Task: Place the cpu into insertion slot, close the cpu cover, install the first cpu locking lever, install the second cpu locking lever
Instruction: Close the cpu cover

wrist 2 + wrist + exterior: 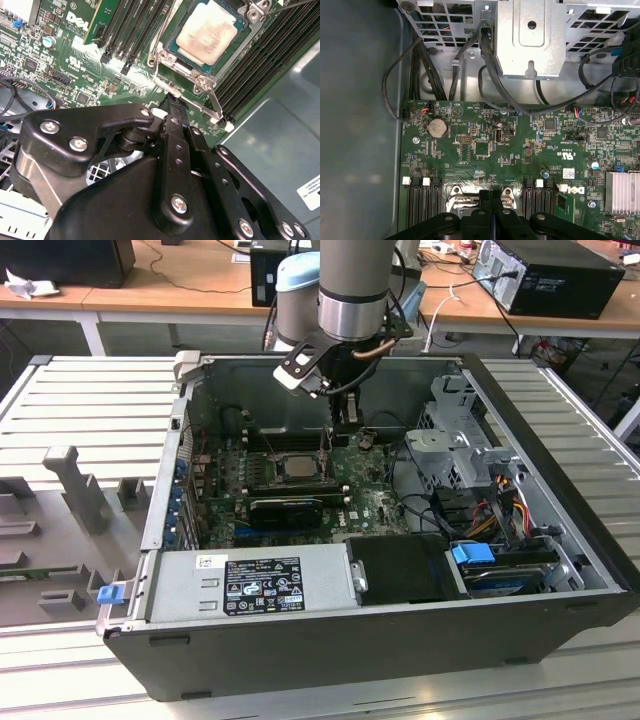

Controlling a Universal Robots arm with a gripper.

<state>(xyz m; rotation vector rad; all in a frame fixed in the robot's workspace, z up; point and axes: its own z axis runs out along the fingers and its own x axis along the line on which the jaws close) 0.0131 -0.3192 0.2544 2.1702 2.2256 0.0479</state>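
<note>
The cpu (pixel 207 31), a dull silver square, lies in the insertion slot (pixel 171 49) on the green board; in the exterior view the cpu (pixel 298 466) sits mid-board. The silvery cpu cover (pixel 243 42) stands open beside it, not yet lying flat around the chip. Thin wire locking levers (pixel 214 102) run along the socket's sides; whether they are latched I cannot tell. My gripper (pixel 172 107) is shut, fingers pressed together with nothing visible between them, its tip just off the socket's corner beside a lever end. In the first wrist view the gripper (pixel 490 196) hovers over the socket's metal rim (pixel 456 194).
Long black memory slots (pixel 250 75) flank the socket. A black graphics card (pixel 285 508) lies at the near side of the socket, a power supply (pixel 255 582) at the case front, and a drive cage (pixel 465 440) with cables on the exterior view's right. Case walls enclose everything.
</note>
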